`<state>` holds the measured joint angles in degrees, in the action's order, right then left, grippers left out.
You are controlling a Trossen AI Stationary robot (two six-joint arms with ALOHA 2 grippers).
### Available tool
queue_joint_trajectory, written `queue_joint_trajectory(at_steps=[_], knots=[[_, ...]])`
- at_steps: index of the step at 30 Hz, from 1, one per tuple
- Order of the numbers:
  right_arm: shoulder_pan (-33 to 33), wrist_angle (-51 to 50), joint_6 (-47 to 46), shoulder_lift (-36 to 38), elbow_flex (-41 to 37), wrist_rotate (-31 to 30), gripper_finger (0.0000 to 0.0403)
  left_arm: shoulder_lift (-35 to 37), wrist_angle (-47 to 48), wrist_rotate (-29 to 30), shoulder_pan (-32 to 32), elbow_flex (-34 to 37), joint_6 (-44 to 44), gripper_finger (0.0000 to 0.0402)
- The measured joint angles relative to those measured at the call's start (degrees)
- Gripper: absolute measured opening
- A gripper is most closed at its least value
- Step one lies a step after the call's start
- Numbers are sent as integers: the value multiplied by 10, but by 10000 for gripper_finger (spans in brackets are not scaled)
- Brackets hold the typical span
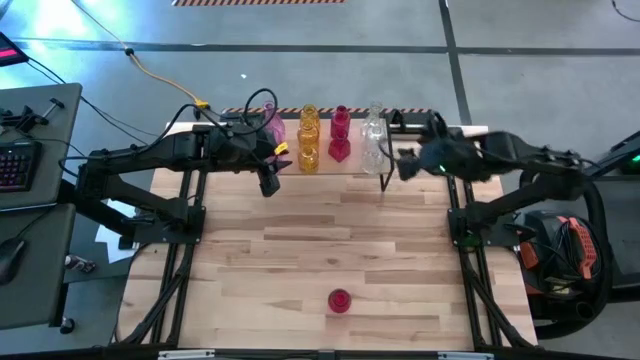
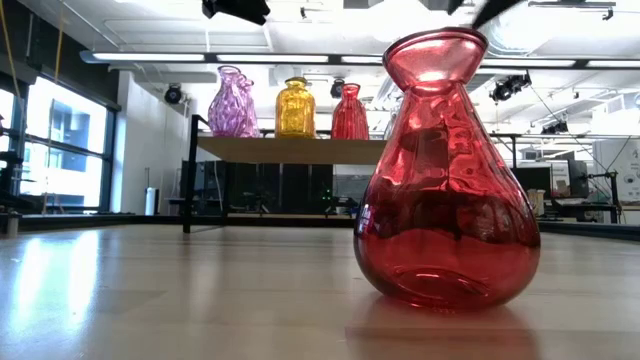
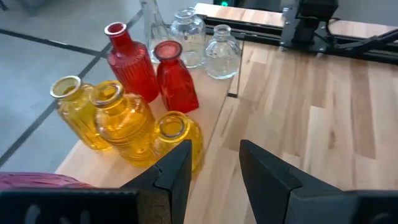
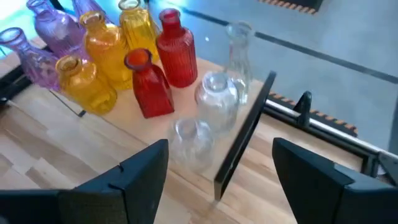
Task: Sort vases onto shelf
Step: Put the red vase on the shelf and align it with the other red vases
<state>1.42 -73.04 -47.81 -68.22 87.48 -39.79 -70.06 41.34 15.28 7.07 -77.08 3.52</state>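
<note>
1. Closest to the low camera stands a red vase (image 2: 447, 170) alone on the table (image 1: 300, 260), upright, well apart from both grippers and the only vase not on the shelf (image 1: 345, 168).
2. Left gripper (image 3: 214, 168) hovers just beside the yellow vases (image 3: 118, 121) at the shelf's edge, jaws part open and holding nothing.
3. Right gripper (image 4: 217, 171) hangs just beside the clear vases (image 4: 214, 99) at the shelf's other end, jaws wide and empty.
4. Risk: either arm swinging away low could clip the packed vases beside it, and one tipping would likely knock its neighbours.
5. Risk: the red vase's round glass body looks slippery; a grip low on the bulb could squeeze it out, so the neck seems safer.
6. Risk: the red group (image 3: 152, 68) leaves little free space, so setting down may nudge a vase off the edge.
</note>
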Motion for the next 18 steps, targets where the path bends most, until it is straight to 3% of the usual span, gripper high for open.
queue_joint_trajectory(at_steps=[5,9,18], knots=[[76,109,-23,115,-172,-33,270,0,-2,-4,0,0,9,127],[120,279,39,192,-314,-27,270,0,-7,-4,0,0,9,127],[157,670,214,305,-580,94,270,0,-10,-4,0,0,9,127]])
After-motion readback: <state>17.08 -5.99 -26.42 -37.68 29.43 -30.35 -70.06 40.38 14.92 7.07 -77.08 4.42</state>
